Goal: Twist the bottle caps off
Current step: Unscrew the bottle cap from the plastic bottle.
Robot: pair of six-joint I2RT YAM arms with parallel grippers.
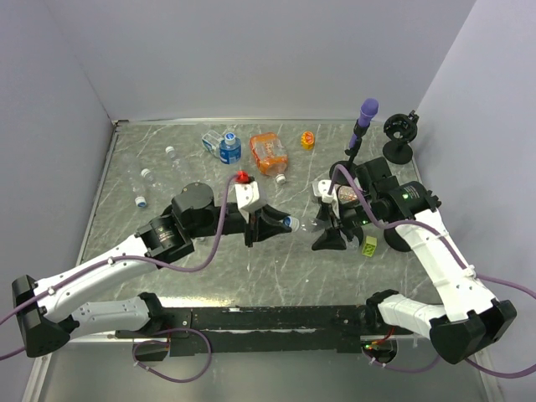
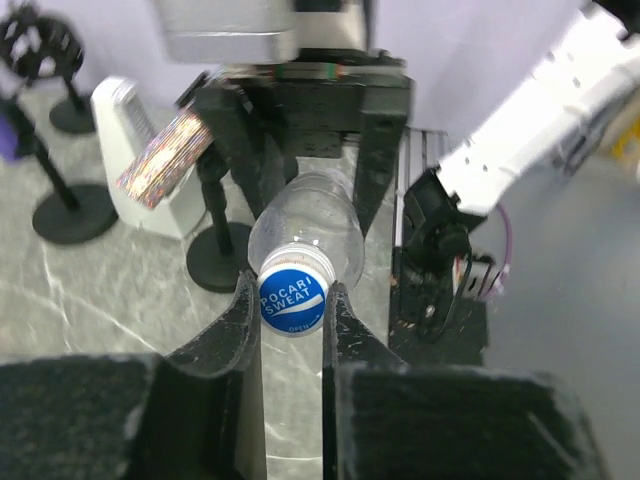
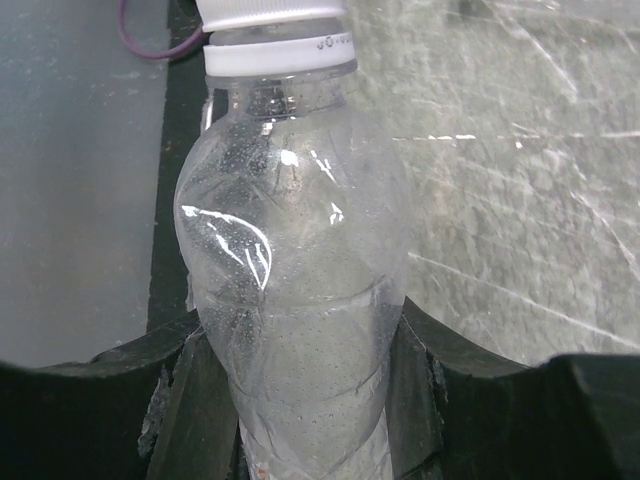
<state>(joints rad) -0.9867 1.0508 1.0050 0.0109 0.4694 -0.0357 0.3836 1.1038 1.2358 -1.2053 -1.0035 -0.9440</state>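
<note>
A clear plastic bottle [image 1: 306, 223] is held level above the table between my two grippers. Its cap [image 2: 293, 300] has a blue top printed POCARI SWEAT and a white side [image 3: 270, 18]. My left gripper [image 2: 293, 296] is shut on this cap, one finger on each side; in the top view it [image 1: 273, 224] sits at the bottle's left end. My right gripper [image 3: 300, 375] is shut on the bottle's body [image 3: 295, 300], and in the top view it [image 1: 332, 228] is at the right end. The bottle's base is hidden behind the right fingers.
At the back left lie other clear bottles: one with a blue cap [image 1: 229, 150] and small ones with white caps [image 1: 146, 174] [image 1: 141, 201]. An orange container [image 1: 268, 153] and a yellow cap [image 1: 307, 140] are behind. A purple-topped black stand [image 1: 366, 117] and another black stand [image 1: 400, 136] stand back right.
</note>
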